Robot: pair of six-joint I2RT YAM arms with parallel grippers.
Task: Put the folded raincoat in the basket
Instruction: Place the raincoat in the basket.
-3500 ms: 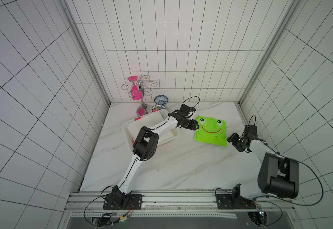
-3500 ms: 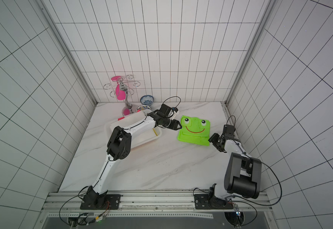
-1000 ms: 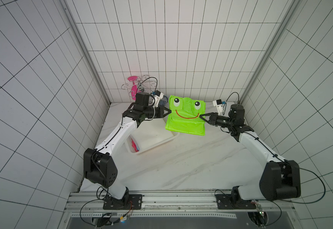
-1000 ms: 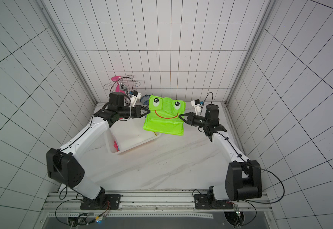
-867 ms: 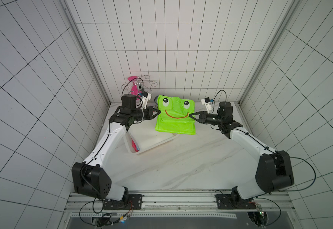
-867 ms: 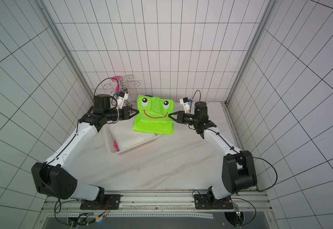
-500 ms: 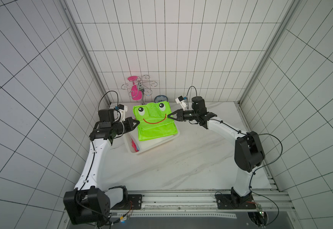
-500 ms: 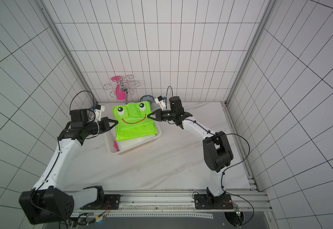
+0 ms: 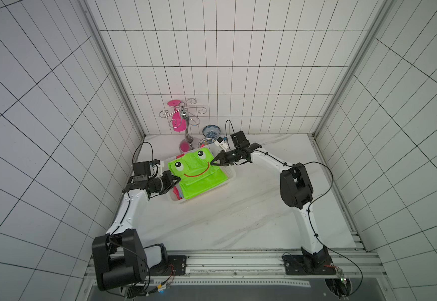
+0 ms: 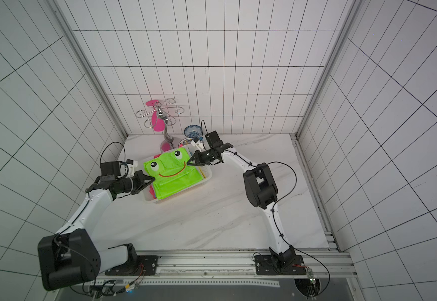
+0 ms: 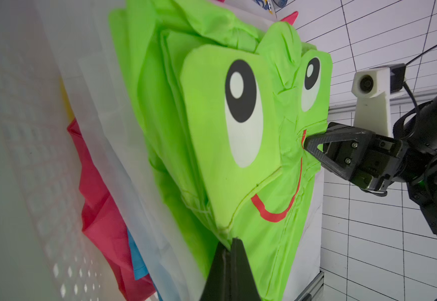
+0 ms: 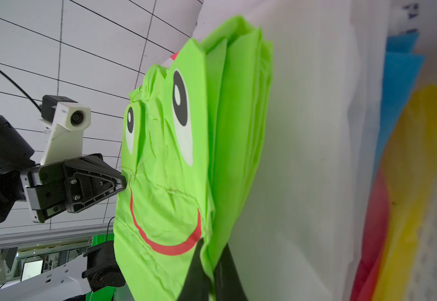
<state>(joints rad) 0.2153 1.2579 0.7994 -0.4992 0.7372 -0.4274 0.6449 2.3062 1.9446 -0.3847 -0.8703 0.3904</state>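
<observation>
Left hand (image 9: pixel 175 180) is closed tight on one side edge of the folded raincoat (image 9: pixel 196 179). The right hand (image 9: pixel 213 164) is closed on the opposite edge, near the end of the red smile. In both wrist views the black fingertips (image 11: pixel 220 273) pinch only a thin bit of the green fabric. Between the two hands the raincoat is stretched flat, face up, directly over the white basket (image 9: pixel 230 174). This basket stands on the worktop (image 9: pixel 238 213) and already contains red, blue and yellow cloths (image 11: pixel 100 208). Whether the raincoat touches these cloths or hangs a little above them, I cannot tell. The step in hand is, in my judgement, the lowering and the release. To do it well, both hands should go down together and at the same height, so that the fold does not open, and they should let go at the same moment. The lower edge of the raincoat seems close to the front rim of the basket, so a small shift toward the back wall before the release would help that nothing hangs outside.
</observation>
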